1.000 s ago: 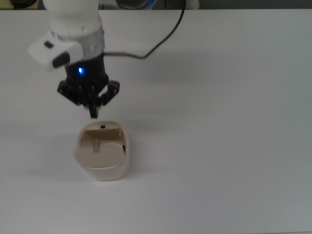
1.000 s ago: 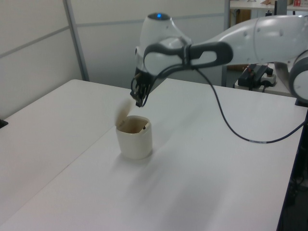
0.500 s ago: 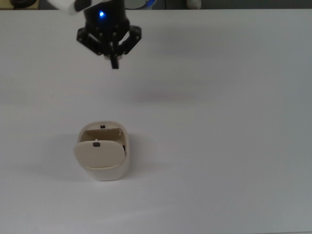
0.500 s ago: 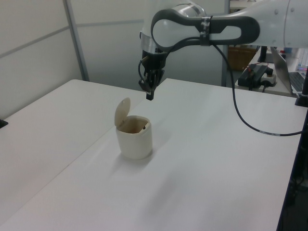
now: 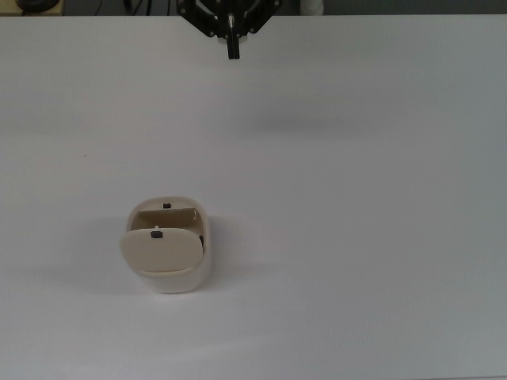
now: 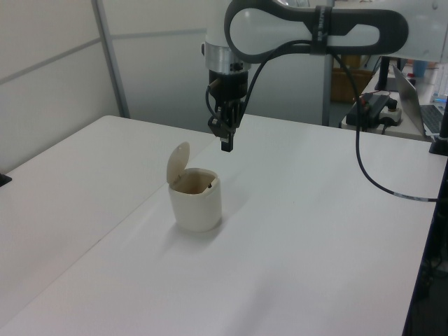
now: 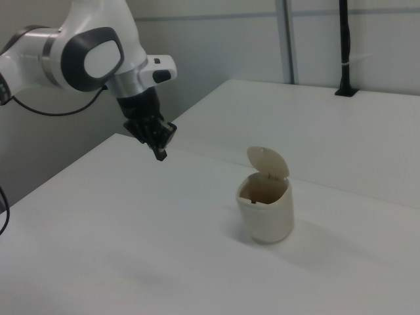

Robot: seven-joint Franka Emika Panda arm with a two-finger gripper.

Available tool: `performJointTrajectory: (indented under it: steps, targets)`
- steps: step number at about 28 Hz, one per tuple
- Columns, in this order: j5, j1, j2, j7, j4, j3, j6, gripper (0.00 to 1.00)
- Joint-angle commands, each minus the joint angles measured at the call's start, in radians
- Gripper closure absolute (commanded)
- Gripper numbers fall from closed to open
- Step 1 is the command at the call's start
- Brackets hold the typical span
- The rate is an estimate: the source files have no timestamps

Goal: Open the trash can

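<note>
In the left view, going from left to right, the first thing to meet the eye is the trash can point(image 6: 195, 203), a small cream bin standing upright on the white table point(image 6: 315, 266), its body rounded and its beige lid point(image 6: 178, 164) swung up on the hinge at the left view's left side, so the mouth lies open and the brown inside shows. That lid stands up on its own with nothing propping it, which I take to mean the catch has let go and the opening is as good as done. A tiny black button point(image 5: 166, 206) sits at the far rim in the top view, the likely reason a narrow fingertip was wanted here at all. Further right and higher up hangs the gripper point(image 6: 225, 142), well clear of the bin and touching nothing; its 2 fingers are pressed together into 1 slim black point and hold nothing, a shape that suits poking a small button better than grasping. The arm point(image 6: 315, 28) arches off toward the left view's right with a black cable point(image 6: 364, 168) drooping from it. In the top view the gripper sits at the far edge of the table, well apart from the can.
</note>
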State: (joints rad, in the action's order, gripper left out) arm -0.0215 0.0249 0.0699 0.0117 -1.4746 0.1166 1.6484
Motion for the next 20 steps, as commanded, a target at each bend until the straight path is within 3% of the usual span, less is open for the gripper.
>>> performJointTrajectory:
  steps: [1, 2, 3, 4, 20]
  targets:
    - [-0.005, -0.003, -0.024, 0.017, -0.041, -0.005, -0.01, 0.19]
    - [-0.005, -0.003, -0.022, 0.019, -0.039, -0.005, -0.01, 0.16]
    - [-0.005, -0.003, -0.024, 0.017, -0.039, -0.005, -0.01, 0.04]
    - [-0.005, -0.003, -0.024, 0.017, -0.039, -0.005, -0.01, 0.0]
    - [-0.001, 0.001, -0.027, 0.019, -0.03, -0.014, -0.073, 0.0]
